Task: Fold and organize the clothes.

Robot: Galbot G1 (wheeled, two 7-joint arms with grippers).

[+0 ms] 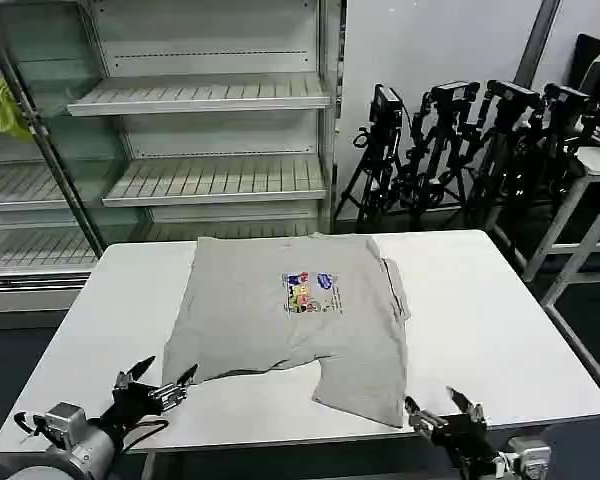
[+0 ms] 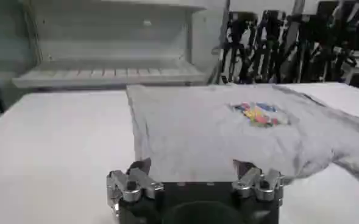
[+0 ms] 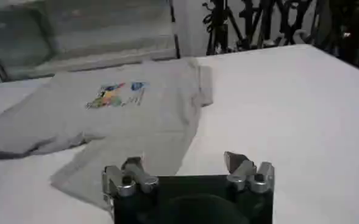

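**Both pincers spread at the near edge, shirt flat mid-worktop**

Nearest us, our left pincer (image 1: 158, 380) hovers over the front left part of the white worktop (image 1: 500, 330), its fingers spread and holding nothing, just short of the shirt's lower left corner. Our right pincer (image 1: 446, 407) sits at the front edge on the right, fingers likewise spread and empty, just beside the shirt's lower right corner.

Between and beyond them lies 1 light grey T-shirt (image 1: 290, 320), spread out on the middle of the worktop with its multicoloured chest print (image 1: 310, 292) facing up. Its near hem is uneven: the left part is drawn back, while the right part hangs closer to the front edge. A sleeve bunches along its right side.

Bare worktop lies open on both sides of the shirt, widest on the right, with a narrower strip along the front.

Past the far edge stand empty white shelves (image 1: 210, 95), a yellow-green rag (image 1: 5, 108) hanging at their left, and a cluster of black tripods (image 1: 460, 140) to the right.
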